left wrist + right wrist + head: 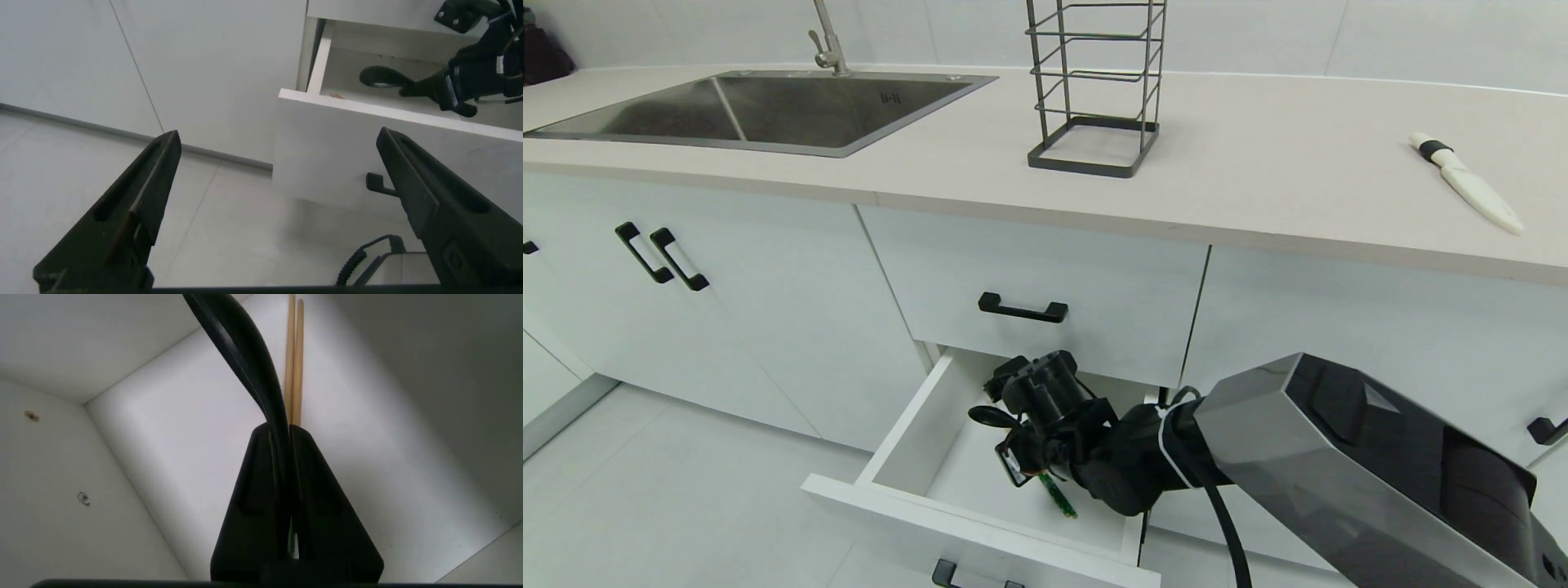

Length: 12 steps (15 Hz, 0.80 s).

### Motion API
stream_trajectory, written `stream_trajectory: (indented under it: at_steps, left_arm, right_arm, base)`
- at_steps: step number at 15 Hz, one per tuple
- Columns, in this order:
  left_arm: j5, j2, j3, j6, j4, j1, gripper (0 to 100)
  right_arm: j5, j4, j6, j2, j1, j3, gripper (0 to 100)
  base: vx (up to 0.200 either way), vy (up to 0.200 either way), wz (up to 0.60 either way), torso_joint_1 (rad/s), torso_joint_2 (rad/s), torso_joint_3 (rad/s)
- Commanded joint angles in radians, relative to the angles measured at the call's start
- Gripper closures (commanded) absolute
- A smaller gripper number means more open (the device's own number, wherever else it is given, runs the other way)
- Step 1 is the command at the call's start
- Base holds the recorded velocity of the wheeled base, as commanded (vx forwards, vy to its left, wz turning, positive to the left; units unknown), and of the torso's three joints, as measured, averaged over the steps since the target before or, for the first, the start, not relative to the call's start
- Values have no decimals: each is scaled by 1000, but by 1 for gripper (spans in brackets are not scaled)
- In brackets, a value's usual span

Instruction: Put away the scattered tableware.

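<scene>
Right wrist view has the right gripper [288, 445] clamped on a black spoon [237, 351], held inside the open drawer [155, 449] over two wooden chopsticks [292, 343] lying on its floor. It seems best to lower the spoon until its bowl nearly rests beside them, then release gently. The left gripper [278, 143] hangs with its fingers spread wide, off to the drawer's side. Farther off, a knife [1466, 184] lies on the counter [1258, 163], not yet put away.

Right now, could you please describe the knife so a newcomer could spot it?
Find the counter with the sink at its left. Go right past the wire rack: the knife lies near the right end, cream-white with a black band.
</scene>
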Motion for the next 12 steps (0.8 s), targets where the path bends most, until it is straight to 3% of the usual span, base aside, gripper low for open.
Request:
stream_trajectory:
  at_steps: [1,12]
  left_arm:
    - [0,0,0,0,0,0,0]
    - [0,0,0,0,-1,0,0]
  right_arm:
    - [-2,2,0,17,-1,-4,100]
    - [-15,2,11,107,-16,-57,100]
  base:
    - [0,0,0,0,0,0]
    - [0,0,0,0,0,0]
